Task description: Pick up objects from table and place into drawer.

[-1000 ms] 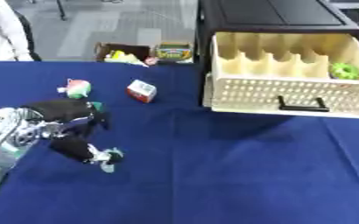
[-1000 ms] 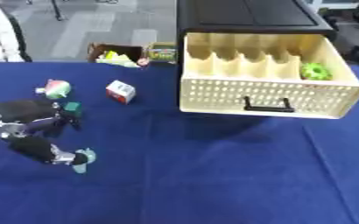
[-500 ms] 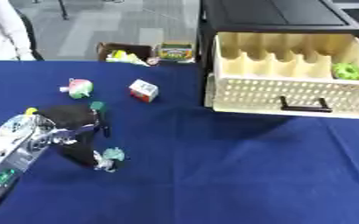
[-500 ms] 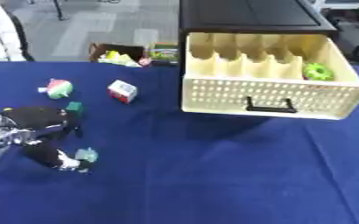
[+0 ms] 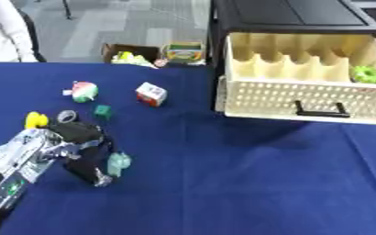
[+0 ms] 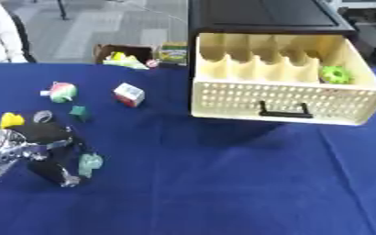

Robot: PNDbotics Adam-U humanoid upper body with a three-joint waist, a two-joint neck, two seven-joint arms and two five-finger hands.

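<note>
Blue cloth covers the bench we look down on, with grey floor beyond its far edge. At the lower left our left hand holds its fingers open near a small pale green object, just beyond the dark fingertips on the cloth. We cannot make out what the object is beyond its colour and its small upright shape. Behind the fingers the silver wrist and forearm run out toward the lower left corner. Our right hand shows in neither view.

Just beyond the hand lie a yellow piece, a small grey ring and a little green cube, close together but apart from one another. Farther back sit a round red, white and green toy and a red and white box, tilted on the cloth.

Across the bench to the right, well apart from the hand, the cream drawer stands pulled out of a black cabinet. Its front is perforated and carries a black handle, and dividers split the inside into compartments. A bright green object rests in the right-hand part of the drawer.

At the far edge of the bench a small cardboard box holds a few coloured things, and a crayon box stands just beside it.
</note>
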